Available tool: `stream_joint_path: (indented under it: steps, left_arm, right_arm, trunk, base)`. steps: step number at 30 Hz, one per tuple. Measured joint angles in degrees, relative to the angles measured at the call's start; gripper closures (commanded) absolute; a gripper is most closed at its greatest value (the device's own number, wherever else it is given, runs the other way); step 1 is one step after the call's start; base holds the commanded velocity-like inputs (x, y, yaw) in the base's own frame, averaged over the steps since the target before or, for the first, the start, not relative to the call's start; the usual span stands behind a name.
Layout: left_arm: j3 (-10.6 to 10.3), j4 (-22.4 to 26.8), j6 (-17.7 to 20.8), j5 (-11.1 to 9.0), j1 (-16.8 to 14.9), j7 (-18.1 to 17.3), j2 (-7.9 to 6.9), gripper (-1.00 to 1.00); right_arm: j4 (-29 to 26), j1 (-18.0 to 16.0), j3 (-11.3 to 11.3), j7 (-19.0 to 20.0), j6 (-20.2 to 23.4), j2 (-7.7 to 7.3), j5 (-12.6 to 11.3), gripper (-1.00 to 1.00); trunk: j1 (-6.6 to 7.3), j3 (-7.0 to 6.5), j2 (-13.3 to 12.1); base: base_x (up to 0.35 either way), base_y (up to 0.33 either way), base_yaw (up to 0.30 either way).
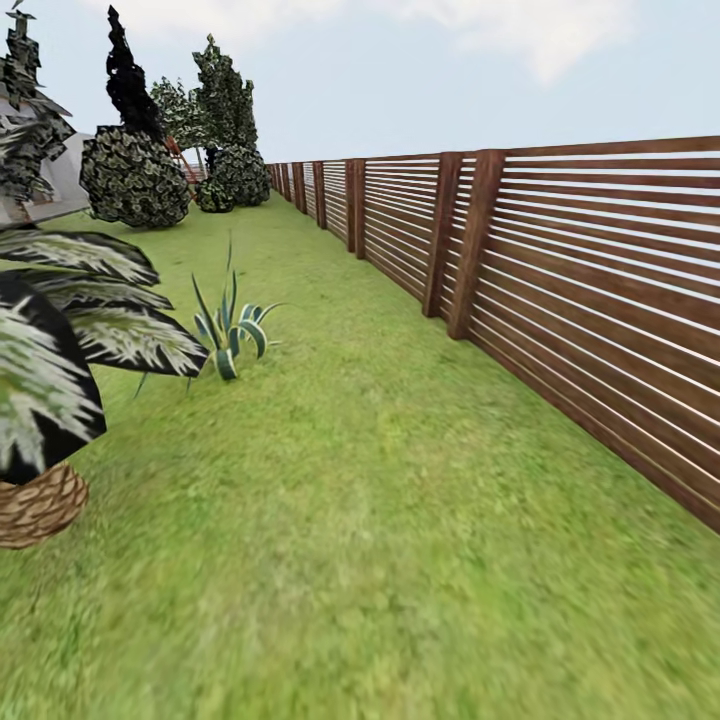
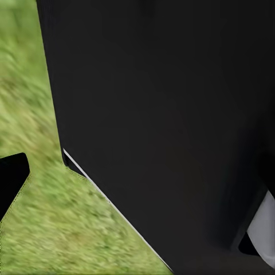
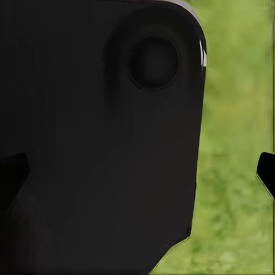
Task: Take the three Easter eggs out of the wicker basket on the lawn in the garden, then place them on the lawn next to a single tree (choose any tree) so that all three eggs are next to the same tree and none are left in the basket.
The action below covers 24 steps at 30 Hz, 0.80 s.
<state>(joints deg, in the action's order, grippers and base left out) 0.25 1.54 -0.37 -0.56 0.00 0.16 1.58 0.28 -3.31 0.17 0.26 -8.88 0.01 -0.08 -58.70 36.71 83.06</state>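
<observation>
A: Where is the basket?
B: Not in view; the woven-looking thing on the lawn (image 1: 400, 560) at far left, under dark striped leaves (image 1: 60, 340), is the plant's base.
A: And the grippers?
B: I cannot tell their state; black robot bodywork (image 2: 172, 126) blocks both wrist views.

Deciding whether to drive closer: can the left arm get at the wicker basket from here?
Probably not. The wicker basket is not in view, only a plant's base under big dark leaves, and the left wrist view shows lawn beside a dark body panel, suggesting that arm is tucked in.
</observation>
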Motion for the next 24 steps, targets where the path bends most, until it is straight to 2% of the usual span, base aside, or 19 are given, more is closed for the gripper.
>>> stream_joint_path:
  steps: [11,16,24]
  left_arm:
    - [0.00,0.00,0.03,0.00,0.00,0.00,0.00,-1.00]
    - [0.00,0.00,0.05,0.02,0.00,-0.04,0.30,-1.00]
    - [-0.03,0.00,-0.01,0.08,0.00,-0.08,0.35,-1.00]
  right_arm:
    - [-0.15,0.00,0.56,0.08,-0.24,0.00,0.62,-1.00]
    - [-0.08,0.00,3.02,-0.06,-0.53,-0.04,3.38,-1.00]
    - [-0.65,0.00,2.62,-0.48,-0.57,0.25,2.96,-1.00]
  trunk:
    - [0.00,0.00,0.00]
    - [0.00,0.00,0.00]
    - [0.00,0.00,0.00]
  base:
    - [0.341,0.000,0.000]
    - [0.341,0.000,0.000]
    - [0.341,0.000,0.000]
